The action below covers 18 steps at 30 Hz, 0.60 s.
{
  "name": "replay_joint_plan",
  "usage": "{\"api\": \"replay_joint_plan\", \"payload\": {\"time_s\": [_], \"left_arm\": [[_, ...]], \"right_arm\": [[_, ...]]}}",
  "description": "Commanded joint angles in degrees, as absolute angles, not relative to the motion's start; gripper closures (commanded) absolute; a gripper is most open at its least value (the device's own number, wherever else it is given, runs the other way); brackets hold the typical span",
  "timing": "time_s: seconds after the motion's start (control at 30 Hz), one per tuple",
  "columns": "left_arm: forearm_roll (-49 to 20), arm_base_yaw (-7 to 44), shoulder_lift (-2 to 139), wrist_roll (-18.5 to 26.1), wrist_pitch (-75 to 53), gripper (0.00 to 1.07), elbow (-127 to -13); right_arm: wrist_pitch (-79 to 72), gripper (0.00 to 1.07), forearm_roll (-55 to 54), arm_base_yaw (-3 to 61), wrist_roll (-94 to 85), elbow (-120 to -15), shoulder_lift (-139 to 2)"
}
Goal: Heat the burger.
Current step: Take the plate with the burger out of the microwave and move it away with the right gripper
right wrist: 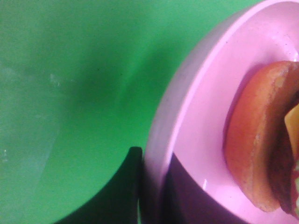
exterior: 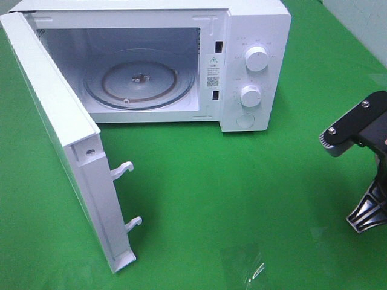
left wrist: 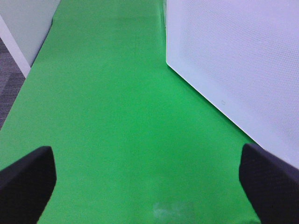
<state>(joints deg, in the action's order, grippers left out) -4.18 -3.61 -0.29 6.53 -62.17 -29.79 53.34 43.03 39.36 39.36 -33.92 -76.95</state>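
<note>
The burger [right wrist: 254,135], with a glossy brown bun and a hint of yellow cheese at its edge, lies on a pink plate [right wrist: 205,93] in the right wrist view. My right gripper [right wrist: 154,156] is shut on the plate's rim, one dark finger [right wrist: 124,191] outside it and one on the plate's inner surface. In the exterior high view only the right arm [exterior: 363,130] shows at the right edge; plate and burger are out of that view. My left gripper [left wrist: 147,161] stands open over bare green cloth, holding nothing.
A white microwave [exterior: 254,66] stands at the back with its door [exterior: 66,151] swung wide open to the left and a glass turntable [exterior: 139,81] inside. The door's white dotted panel [left wrist: 243,60] is close beside the left gripper. Green cloth [exterior: 242,199] covers the table.
</note>
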Motion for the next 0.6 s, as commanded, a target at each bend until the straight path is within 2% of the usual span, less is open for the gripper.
{"api": "replay_joint_plan", "payload": {"time_s": [0.03, 0.27, 0.6], "left_arm": [[-4.53, -3.72, -1.32, 6.36, -61.36, 0.07, -29.68], [-4.53, -3.72, -1.32, 6.36, -61.36, 0.07, -29.68], [-4.53, -3.72, -1.32, 6.36, -61.36, 0.07, -29.68]], "right_arm": [[54.72, 1.06, 47.5, 39.3, 43.14, -35.18, -81.88], [52.08, 1.05, 48.19, 39.25, 47.84, -35.29, -88.35], [47.04, 1.05, 49.05, 35.07, 51.34, -35.29, -93.79]]}}
